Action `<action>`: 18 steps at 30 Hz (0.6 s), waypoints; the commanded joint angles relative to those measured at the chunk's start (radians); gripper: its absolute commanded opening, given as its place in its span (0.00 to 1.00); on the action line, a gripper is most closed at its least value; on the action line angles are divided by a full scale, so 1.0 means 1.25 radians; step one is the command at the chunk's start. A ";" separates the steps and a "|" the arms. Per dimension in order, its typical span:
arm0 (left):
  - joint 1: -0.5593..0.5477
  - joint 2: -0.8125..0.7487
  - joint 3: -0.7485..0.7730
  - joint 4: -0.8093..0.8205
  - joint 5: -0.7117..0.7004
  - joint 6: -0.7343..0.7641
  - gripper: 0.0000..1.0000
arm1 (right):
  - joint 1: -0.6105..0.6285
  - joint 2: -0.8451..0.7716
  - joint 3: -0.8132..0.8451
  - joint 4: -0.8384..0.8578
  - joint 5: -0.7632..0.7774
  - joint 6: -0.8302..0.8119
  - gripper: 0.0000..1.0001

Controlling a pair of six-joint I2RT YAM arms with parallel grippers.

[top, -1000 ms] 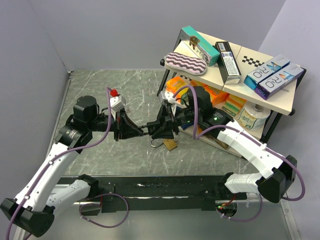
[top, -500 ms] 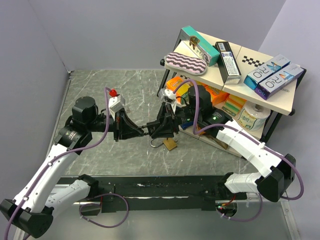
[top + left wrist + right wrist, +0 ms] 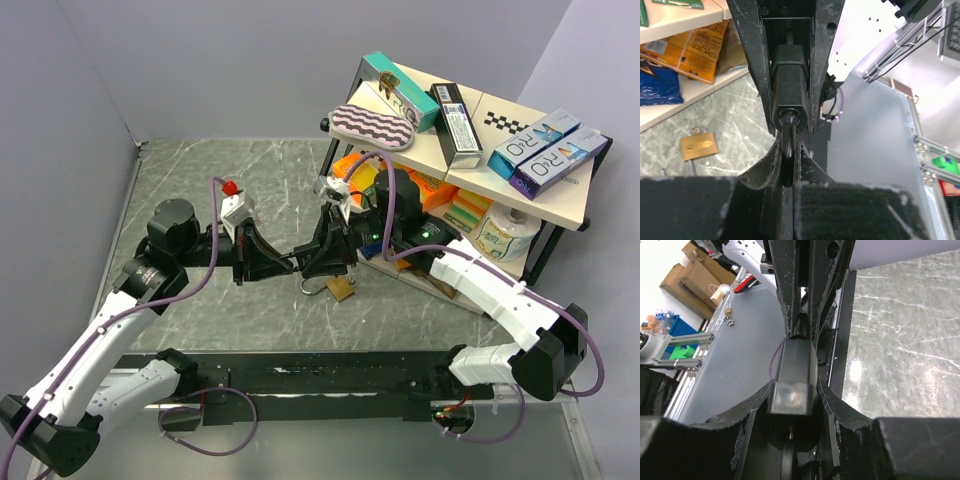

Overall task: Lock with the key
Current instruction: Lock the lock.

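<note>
The table (image 3: 250,180) has a grey, marble-patterned top veined with thin white lines, and it reaches back to plain grey walls at its far and left edges. A brass padlock (image 3: 340,288) lies flat on the stone near the middle of the table, slightly toward the right edge, its silver shackle pointing toward the left edge. A small shelf rack (image 3: 565,205) with dark legs and a cream top stands in the far right corner, loaded with boxes and packets. A black rail (image 3: 330,375) runs along the near edge, where the marble pattern gives way to a smoother grey strip.
</note>
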State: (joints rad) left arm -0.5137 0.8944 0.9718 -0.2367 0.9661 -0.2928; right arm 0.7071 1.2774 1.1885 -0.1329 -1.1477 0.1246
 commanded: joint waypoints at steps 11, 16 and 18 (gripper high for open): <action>-0.100 0.107 0.007 0.364 -0.072 -0.141 0.01 | 0.138 0.059 0.015 0.128 0.074 -0.010 0.00; -0.109 0.120 0.007 0.382 -0.092 -0.146 0.01 | 0.145 0.069 0.022 0.143 0.064 0.000 0.00; -0.107 0.115 0.014 0.349 -0.094 -0.134 0.01 | 0.142 0.069 0.026 0.131 0.052 -0.014 0.00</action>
State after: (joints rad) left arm -0.5503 0.9401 0.9565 -0.1005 0.9932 -0.4393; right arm 0.7139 1.2758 1.1893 -0.1516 -1.1355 0.1417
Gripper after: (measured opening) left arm 0.089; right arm 0.417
